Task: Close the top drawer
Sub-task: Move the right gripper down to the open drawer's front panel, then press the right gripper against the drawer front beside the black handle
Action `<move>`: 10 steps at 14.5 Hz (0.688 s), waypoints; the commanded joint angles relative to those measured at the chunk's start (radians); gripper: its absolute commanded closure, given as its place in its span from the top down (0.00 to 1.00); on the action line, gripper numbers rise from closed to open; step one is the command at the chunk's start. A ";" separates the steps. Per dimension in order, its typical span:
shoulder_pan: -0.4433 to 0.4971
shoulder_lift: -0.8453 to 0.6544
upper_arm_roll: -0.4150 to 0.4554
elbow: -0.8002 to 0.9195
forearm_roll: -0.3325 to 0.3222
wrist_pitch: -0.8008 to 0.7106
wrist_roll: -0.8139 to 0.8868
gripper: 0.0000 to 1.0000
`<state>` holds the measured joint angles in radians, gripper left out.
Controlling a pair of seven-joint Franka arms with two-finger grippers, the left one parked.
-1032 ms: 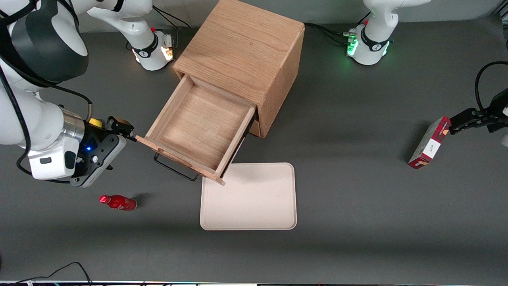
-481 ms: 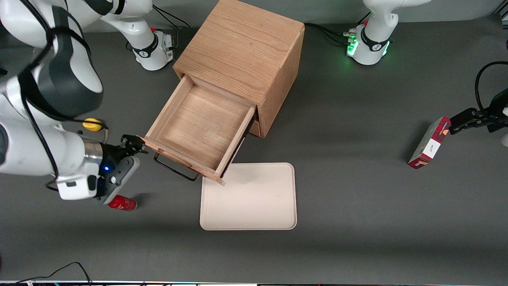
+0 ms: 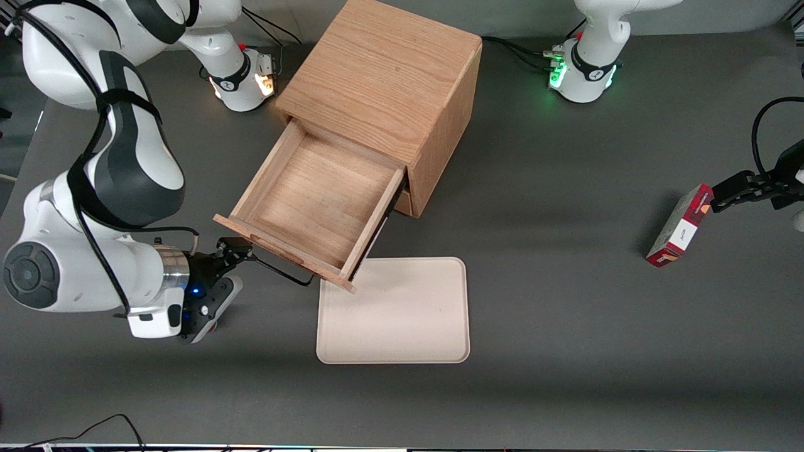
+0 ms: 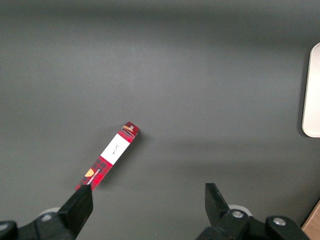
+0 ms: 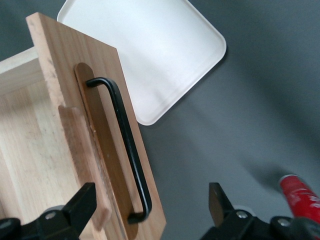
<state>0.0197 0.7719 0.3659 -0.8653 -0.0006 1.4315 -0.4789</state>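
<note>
Beside drawer front, our hand (image 3: 242, 248) sits wide open, gripping nothing, near end of handle (image 5: 125, 145). Top drawer (image 3: 314, 198) pulled fully out of cabinet (image 3: 383, 81). We should press flat front squarely, push straight inward, avoid snagging handle.

The front view looks steeply down over the whole table. The right wrist view looks closely at the drawer (image 5: 75, 150) and tray (image 5: 150, 45), shared with the front view.

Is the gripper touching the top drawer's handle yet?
Apart. The right wrist view shows the open gripper straddling the handle of the top drawer, with gaps beside both fingers.
</note>
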 commanded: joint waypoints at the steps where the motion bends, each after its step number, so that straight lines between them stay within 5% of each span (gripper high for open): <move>1: 0.008 0.018 -0.005 0.000 0.024 -0.002 0.036 1.00; 10: -0.004 0.030 -0.005 -0.052 0.062 0.035 0.118 1.00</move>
<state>0.0188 0.8036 0.3631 -0.8929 0.0359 1.4399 -0.4042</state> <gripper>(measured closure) 0.000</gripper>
